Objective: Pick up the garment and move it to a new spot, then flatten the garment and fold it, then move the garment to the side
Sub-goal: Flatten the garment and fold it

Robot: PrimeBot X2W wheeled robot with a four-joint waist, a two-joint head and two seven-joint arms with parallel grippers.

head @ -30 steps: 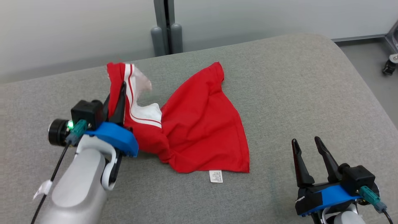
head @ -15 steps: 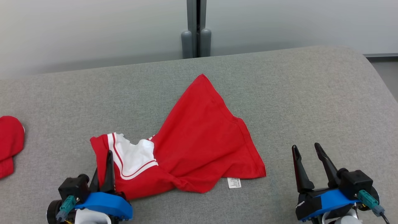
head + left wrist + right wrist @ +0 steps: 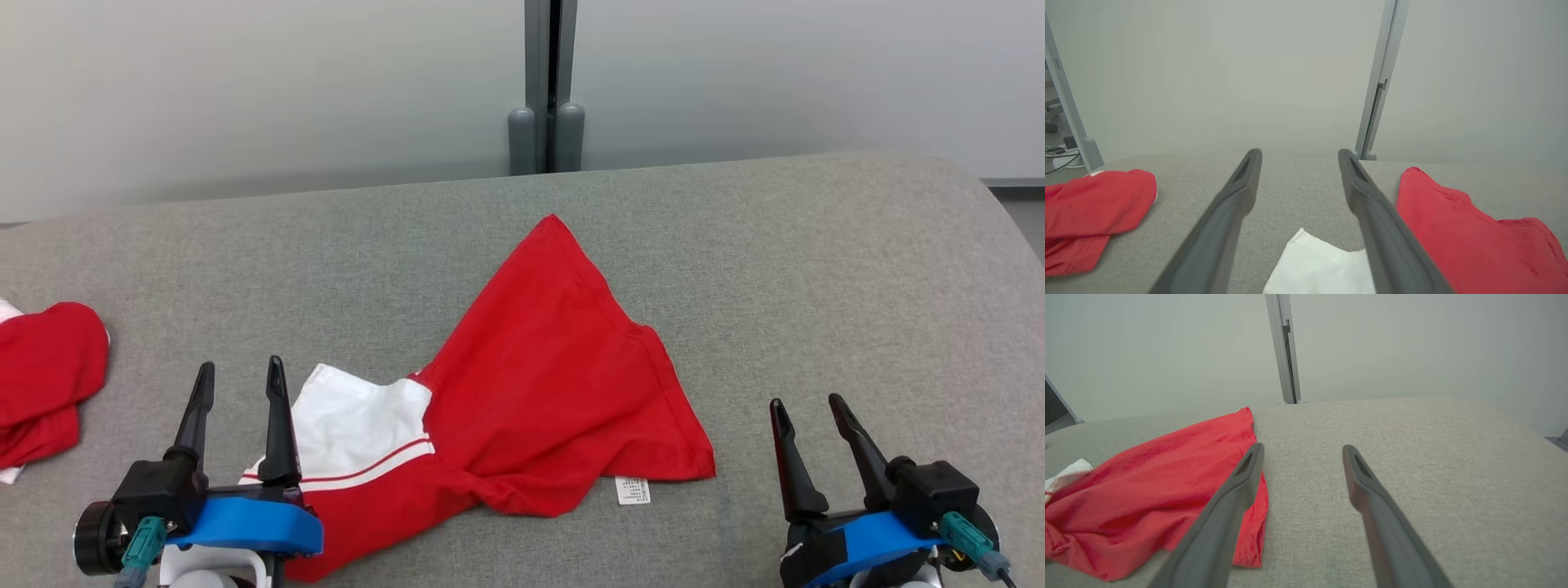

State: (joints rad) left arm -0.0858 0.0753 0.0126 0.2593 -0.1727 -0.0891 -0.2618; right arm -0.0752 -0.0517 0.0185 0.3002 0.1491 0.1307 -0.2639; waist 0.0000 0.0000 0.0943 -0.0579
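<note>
Red garment point(image 3: 555, 367); left end effector point(image 3: 241, 363), right end effector point(image 3: 805, 400) agape; head view shows label point(image 3: 633, 490).

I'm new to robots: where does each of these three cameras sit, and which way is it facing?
Head view: on the head, looking forward and down at the red and white garment on the grey padded surface; open left gripper and open right gripper at the bottom.
Left wrist view: on the left wrist, looking along the left fingers over the garment's white part.
Right wrist view: on the right wrist, looking along the right fingers across bare surface.
Shared: all three show the garment.
</note>
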